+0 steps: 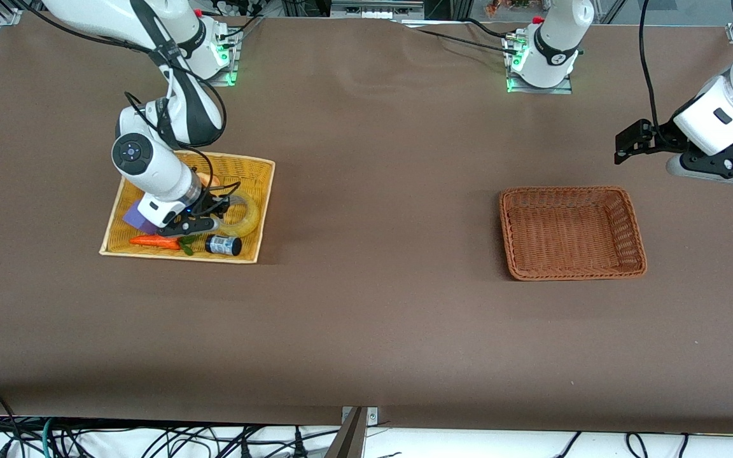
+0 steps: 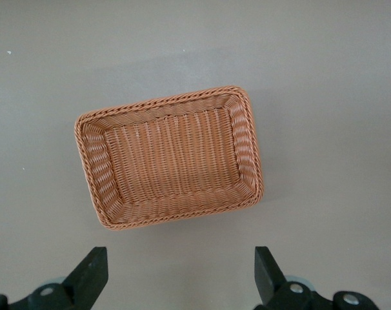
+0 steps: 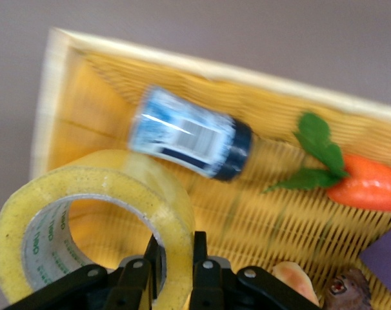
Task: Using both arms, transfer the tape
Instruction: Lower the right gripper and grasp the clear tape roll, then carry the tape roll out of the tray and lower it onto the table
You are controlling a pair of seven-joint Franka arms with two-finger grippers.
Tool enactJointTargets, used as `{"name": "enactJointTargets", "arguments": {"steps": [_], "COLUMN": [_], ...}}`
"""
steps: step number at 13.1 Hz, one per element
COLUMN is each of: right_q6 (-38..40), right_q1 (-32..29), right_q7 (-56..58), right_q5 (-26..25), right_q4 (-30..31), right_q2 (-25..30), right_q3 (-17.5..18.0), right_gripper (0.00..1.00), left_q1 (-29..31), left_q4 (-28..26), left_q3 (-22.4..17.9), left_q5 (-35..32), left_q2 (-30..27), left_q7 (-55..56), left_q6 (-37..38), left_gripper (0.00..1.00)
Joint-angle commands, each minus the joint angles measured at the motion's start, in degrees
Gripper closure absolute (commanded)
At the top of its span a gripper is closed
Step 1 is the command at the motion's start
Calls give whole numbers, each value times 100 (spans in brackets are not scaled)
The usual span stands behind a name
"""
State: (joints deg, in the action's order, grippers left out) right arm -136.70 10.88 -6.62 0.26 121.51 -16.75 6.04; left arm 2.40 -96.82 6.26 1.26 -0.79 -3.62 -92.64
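Note:
The tape (image 1: 245, 213), a yellowish translucent ring with a grey-lined hole, is just over the yellow wicker tray (image 1: 258, 191) at the right arm's end of the table. My right gripper (image 1: 217, 213) is rising from the tray, shut on the tape's wall (image 3: 150, 213), one finger inside the hole and one outside. My left gripper (image 1: 626, 143) is open and empty, held up in the air over the table at the left arm's end, beside the orange-brown wicker basket (image 1: 627, 210). In the left wrist view its fingertips (image 2: 92, 271) stand wide apart with the empty basket (image 2: 92, 161) below.
The yellow tray holds a small dark jar with a blue-white label (image 1: 223, 245), a toy carrot (image 1: 153, 241) with green leaves, a purple piece (image 1: 137, 219) and a brownish object partly under the right arm. The jar (image 3: 192, 142) lies beside the tape.

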Motion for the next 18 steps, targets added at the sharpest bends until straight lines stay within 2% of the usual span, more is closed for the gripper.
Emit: {"name": "enactJointTargets", "arguments": {"steps": [1,4,7,9,12,18], "right_q6": [1063,1356,1286,989,338,-76], "right_q1": [509,1257,2065,2610,3033,3219], "right_q7": [-714,-2050,-3648,-4572,-5278,-5464], "right_q5": [70,70,62,62,53,-35], "right_q4": [-1135,-1796,-2489,-2956,-3081,-3072], "right_q2": [-65,-381,-1100,-1601,-2016,-2368], "right_q3": [152,169,354,354,354,345], "right_gripper": [100,100,100,100,100,100], "left_q1": [24,24,24,24,24,24], "left_q4": [129,129,137,137,137,137], "left_q3": [7,7,7,7,7,7], "left_q5": [77,77,77,77,77,94], "left_q2": [53,53,53,53,61,70], "left_q7": [-95,-104,-104,-104,-104,-104], "left_q6": [106,106,106,106,106,97], "left_gripper": [0,0,0,0,0,0]}}
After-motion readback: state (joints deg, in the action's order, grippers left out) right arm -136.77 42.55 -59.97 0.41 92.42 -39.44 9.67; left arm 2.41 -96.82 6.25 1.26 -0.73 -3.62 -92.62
